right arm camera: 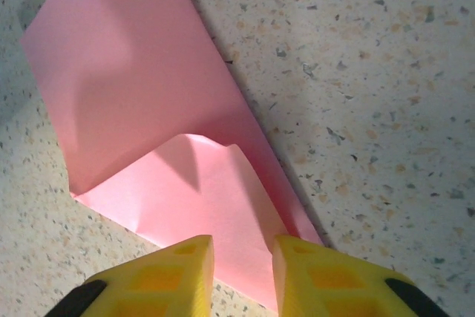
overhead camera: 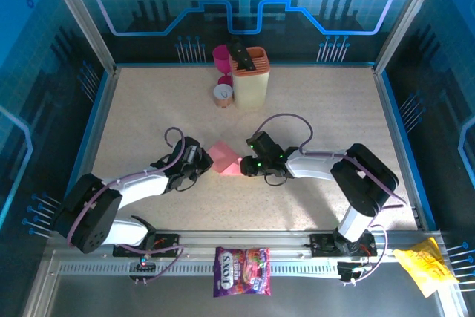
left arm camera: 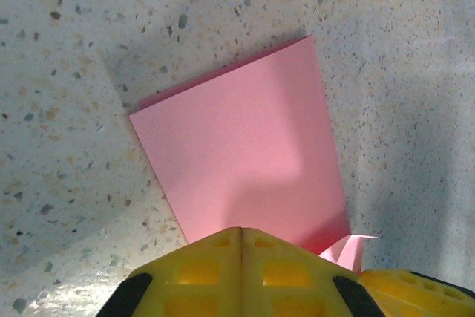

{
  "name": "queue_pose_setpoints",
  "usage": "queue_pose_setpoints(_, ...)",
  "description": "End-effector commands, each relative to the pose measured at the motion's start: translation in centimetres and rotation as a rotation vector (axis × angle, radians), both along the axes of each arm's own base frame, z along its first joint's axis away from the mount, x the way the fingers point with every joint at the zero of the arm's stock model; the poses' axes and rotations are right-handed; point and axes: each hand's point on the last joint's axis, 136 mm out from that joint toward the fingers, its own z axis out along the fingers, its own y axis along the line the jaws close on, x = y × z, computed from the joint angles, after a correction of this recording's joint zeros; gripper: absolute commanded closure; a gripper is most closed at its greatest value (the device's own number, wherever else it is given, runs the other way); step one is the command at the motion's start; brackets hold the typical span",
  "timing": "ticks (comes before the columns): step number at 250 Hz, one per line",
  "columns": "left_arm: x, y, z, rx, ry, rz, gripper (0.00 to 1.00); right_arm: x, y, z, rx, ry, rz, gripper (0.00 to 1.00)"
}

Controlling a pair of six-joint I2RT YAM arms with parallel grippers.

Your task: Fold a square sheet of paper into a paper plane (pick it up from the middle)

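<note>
The square sheet of paper point(overhead camera: 225, 159) lies mid-table, salmon pink and folded over into a doubled rectangle point(left arm camera: 245, 146). My left gripper point(overhead camera: 205, 159) meets it from the left. Its yellow fingers point(left arm camera: 242, 231) are shut tight together, tips at the sheet's near edge, and the paper runs under them. My right gripper point(overhead camera: 246, 165) comes in from the right and is open a little point(right arm camera: 243, 246). A turned-over corner flap point(right arm camera: 208, 191) curls up just ahead of the gap between the right fingers, over the rest of the sheet point(right arm camera: 133, 72). Nothing is pinched between them.
At the back centre stand a beige holder point(overhead camera: 249, 78), a magenta cup point(overhead camera: 222, 56) and a small round tin point(overhead camera: 223, 94). A purple candy bag point(overhead camera: 242, 271) and a yellow packet point(overhead camera: 424, 266) lie on the near rail. Glass walls enclose the speckled table point(overhead camera: 334, 116).
</note>
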Motion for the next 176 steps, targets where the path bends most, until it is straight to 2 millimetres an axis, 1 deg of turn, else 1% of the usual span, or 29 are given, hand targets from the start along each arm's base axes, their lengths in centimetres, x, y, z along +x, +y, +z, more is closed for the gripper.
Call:
queue_pose_setpoints(1,-0.8,-0.8,0.8,-0.017,0.019,-0.028,0.88,0.7,-0.9,0.7,-0.007,-0.024,0.021,0.8)
queue_pose_setpoints(17,-1.3,-1.1,0.8,-0.011,0.028,-0.03,0.78,1.0,-0.9,0.6,0.018,-0.016,0.037,0.84)
queue_pose_setpoints(46,-2.2,-1.9,0.7,-0.02,0.04,-0.022,0.66,0.9,-0.3,0.6,0.058,-0.011,0.078,0.89)
queue_pose_setpoints(58,-2.4,-2.2,0.6,-0.03,0.048,-0.015,0.63,0.8,-0.2,0.5,0.066,-0.009,0.089,0.91)
queue_pose_setpoints(96,-2.8,-2.5,0.0,-0.028,0.068,-0.004,0.58,0.5,-0.2,-0.3,0.073,0.011,0.081,0.95)
queue_pose_setpoints(117,-3.0,-2.6,-0.1,-0.025,0.082,0.002,0.57,0.3,-0.3,-1.0,0.077,0.03,0.066,0.97)
queue_pose_setpoints(154,-3.1,-3.0,-0.4,-0.032,0.101,-0.003,0.55,-0.2,-0.9,-3.0,0.066,0.081,0.021,1.0)
queue_pose_setpoints(176,-3.1,-3.3,-0.5,-0.042,0.105,-0.003,0.55,-0.6,-1.3,-4.2,0.054,0.118,-0.009,1.0)
